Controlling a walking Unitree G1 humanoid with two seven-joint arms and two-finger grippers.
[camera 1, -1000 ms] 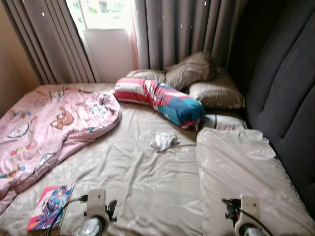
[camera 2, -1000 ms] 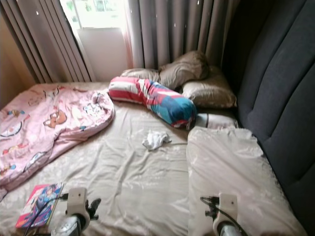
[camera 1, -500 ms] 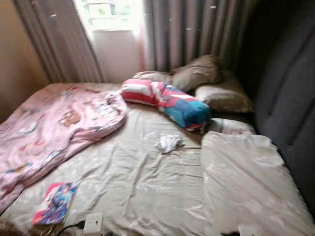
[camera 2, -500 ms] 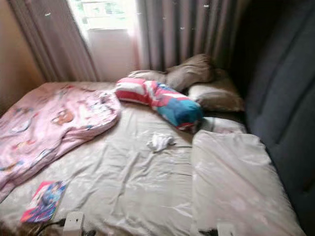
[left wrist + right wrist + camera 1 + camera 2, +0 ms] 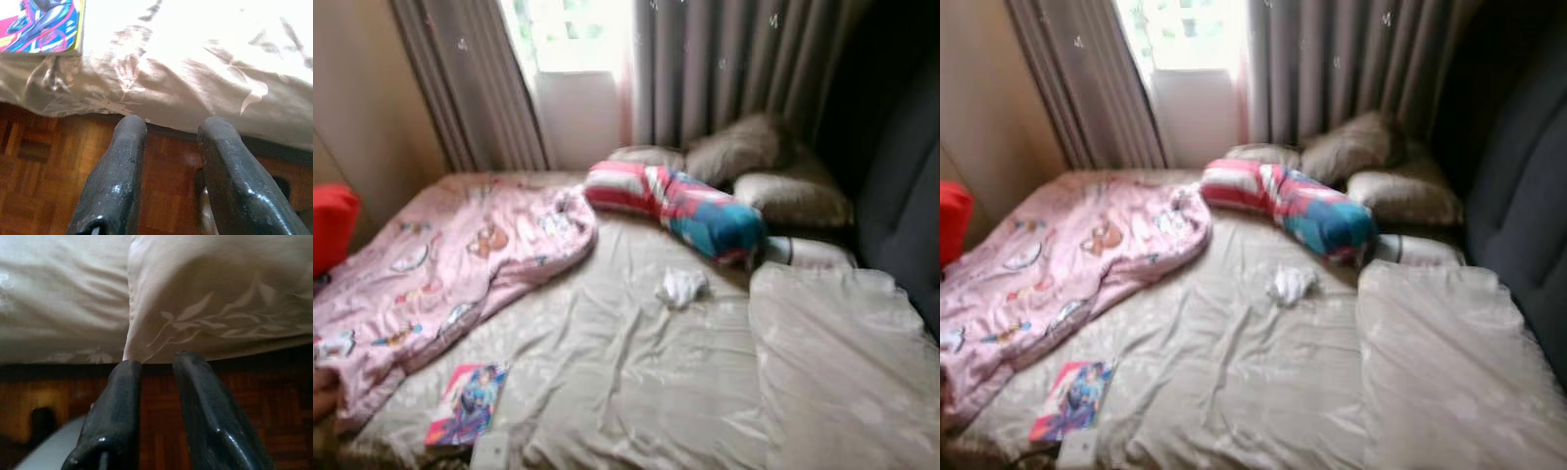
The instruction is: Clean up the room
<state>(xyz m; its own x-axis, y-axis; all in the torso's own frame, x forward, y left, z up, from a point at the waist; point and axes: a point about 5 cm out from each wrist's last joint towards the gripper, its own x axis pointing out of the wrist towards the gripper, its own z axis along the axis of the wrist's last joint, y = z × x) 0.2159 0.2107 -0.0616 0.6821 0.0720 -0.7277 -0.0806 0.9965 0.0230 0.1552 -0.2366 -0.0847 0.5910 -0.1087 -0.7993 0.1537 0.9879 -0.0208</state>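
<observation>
Grey pleated curtains (image 5: 724, 69) hang behind a wide bed (image 5: 626, 362) dressed in a satiny beige sheet, creased and faintly patterned with leaves. A dark padded headboard (image 5: 901, 186) rises along one side. Against it lie plump taupe pillows (image 5: 773, 176) and a long cylindrical bolster (image 5: 675, 206) striped red, white and blue. A broad, smooth beige cushion (image 5: 842, 362) covers the sheet by the headboard. A thin pink blanket (image 5: 450, 264) printed with cartoon figures lies rumpled along the left side of the bed, and something red (image 5: 333, 225) sits beyond it by the wall. A small crumpled white cloth (image 5: 682, 287) rests mid-bed, just below the bolster.

The left gripper (image 5: 168, 129) hangs low over a reddish parquet floor (image 5: 44, 161), its two rounded, glossy black fingers (image 5: 117, 176) a little apart with nothing between them. Just past the fingertips the sheet drapes over the mattress edge; farther beyond and off to one side of the fingers lies a flat, glossy comic book (image 5: 41, 24) with a bright blue and pink cover.

The right gripper (image 5: 154, 364) likewise hangs over the floor, its fingers (image 5: 117, 416) separated by a narrow gap, empty, tips pointing at the seam where the cushion's hem overlaps the sheet.
</observation>
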